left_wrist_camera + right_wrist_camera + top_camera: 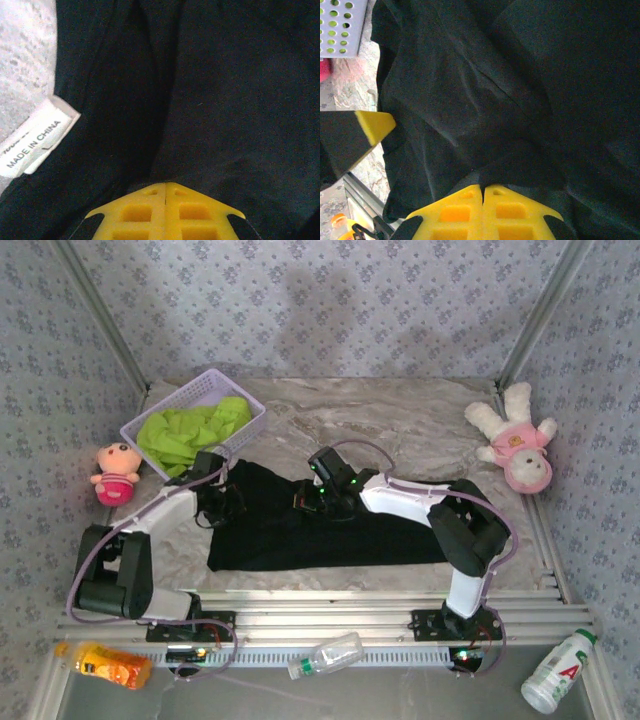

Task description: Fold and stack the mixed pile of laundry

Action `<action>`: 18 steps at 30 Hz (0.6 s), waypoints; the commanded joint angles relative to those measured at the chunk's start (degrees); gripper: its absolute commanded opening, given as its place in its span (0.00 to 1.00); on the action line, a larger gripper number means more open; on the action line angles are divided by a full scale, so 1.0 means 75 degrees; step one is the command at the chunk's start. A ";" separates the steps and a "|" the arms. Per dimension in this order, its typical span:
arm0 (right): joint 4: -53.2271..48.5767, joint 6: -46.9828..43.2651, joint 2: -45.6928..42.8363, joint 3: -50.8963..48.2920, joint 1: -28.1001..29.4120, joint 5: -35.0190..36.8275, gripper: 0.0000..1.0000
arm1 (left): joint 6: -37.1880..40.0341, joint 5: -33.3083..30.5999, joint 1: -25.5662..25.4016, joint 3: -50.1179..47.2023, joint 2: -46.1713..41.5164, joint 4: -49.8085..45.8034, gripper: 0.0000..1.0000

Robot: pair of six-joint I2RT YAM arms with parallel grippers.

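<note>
The black T-shirt (pixel 330 532) lies spread across the middle of the marble table, with its upper left part bunched into folds. My left gripper (pixel 222 502) is at the shirt's left edge. In the left wrist view that gripper (pixel 165 185) is shut, black cloth creases run into its tip, and a white "MADE IN CHINA" label (pixel 37 141) sits beside it. My right gripper (pixel 310 498) is at the shirt's upper middle, and in its wrist view the gripper (pixel 482 186) is shut with a tuck of black cloth (pixel 520 165) pinched between the yellow fingers. The lime-green T-shirt (pixel 190 432) lies crumpled in the basket.
The lavender basket (pixel 252 406) stands at the back left, with a pink doll (pixel 115 473) beside it. A pink plush toy (pixel 520 445) lies at the back right. On the near ledge lie an orange bottle (pixel 110 664), a clear bottle (pixel 325 654) and a white bottle (pixel 556 672).
</note>
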 commanded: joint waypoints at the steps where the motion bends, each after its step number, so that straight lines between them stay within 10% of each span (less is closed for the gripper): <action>1: -0.0126 0.0011 0.0004 0.0080 -0.0007 -0.0026 0.01 | 0.0079 -0.0044 -0.0048 0.0254 -0.0243 -0.0498 0.00; 9: -0.0073 0.0051 -0.0125 -0.0086 0.0015 0.0084 0.01 | 0.0304 -0.0156 -0.0048 0.0052 -0.0710 -0.0870 0.00; 14: 0.0049 0.0113 -0.0067 -0.0133 0.0029 0.0033 0.01 | 0.0354 -0.0056 -0.0048 -0.0466 -0.0664 -0.0322 0.38; 18: 0.0011 0.0116 -0.0090 -0.0134 0.0012 0.0077 0.01 | 0.0225 -0.0103 -0.0048 -0.0775 -0.0516 0.0314 0.41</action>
